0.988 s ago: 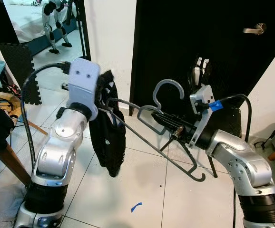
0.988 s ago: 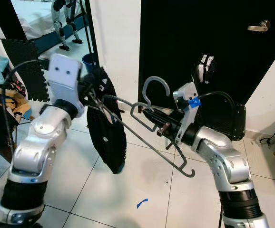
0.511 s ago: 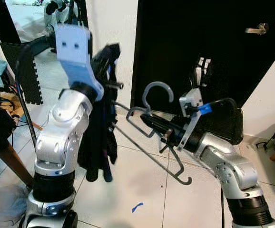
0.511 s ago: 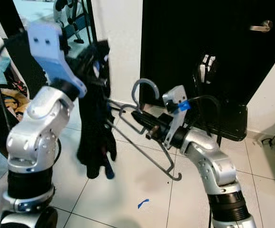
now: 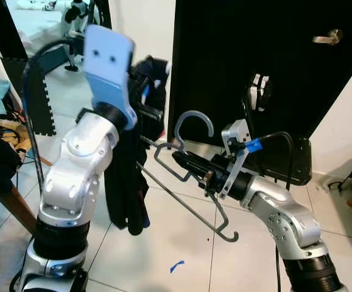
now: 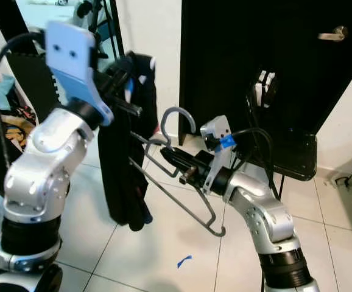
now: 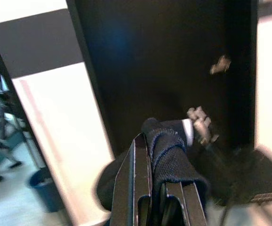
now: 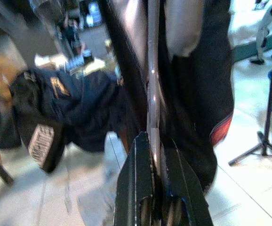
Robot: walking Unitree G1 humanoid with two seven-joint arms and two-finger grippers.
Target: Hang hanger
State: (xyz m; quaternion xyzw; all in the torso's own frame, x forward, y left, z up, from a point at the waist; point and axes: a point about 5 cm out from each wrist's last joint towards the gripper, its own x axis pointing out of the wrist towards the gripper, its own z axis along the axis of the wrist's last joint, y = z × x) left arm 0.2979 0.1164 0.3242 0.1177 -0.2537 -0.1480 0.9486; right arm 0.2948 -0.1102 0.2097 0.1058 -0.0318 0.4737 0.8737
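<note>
- Right wrist view: the right gripper has its two fingers closed tight on one grey wire hanger, the wire running straight out between the jaws.
- From the head views, that hanger is clamped near its neck; its hook curls up just past the fingertips, and its long lower bar slants down and away under the right arm, ending in a small upturned end.
- Beyond the right jaws hangs one dark garment, with the hanger's far shoulder touching or entering it; which, I cannot tell.
- The left gripper is raised high, its two fingers pinched shut on a fold of that garment, which bunches over the fingertips and drops down below them.
- Past the left jaws stands one black door with one metal handle.
- On the floor under both arms lies one scrap of blue tape.
- Behind the left arm, one black foam mat leans.
</note>
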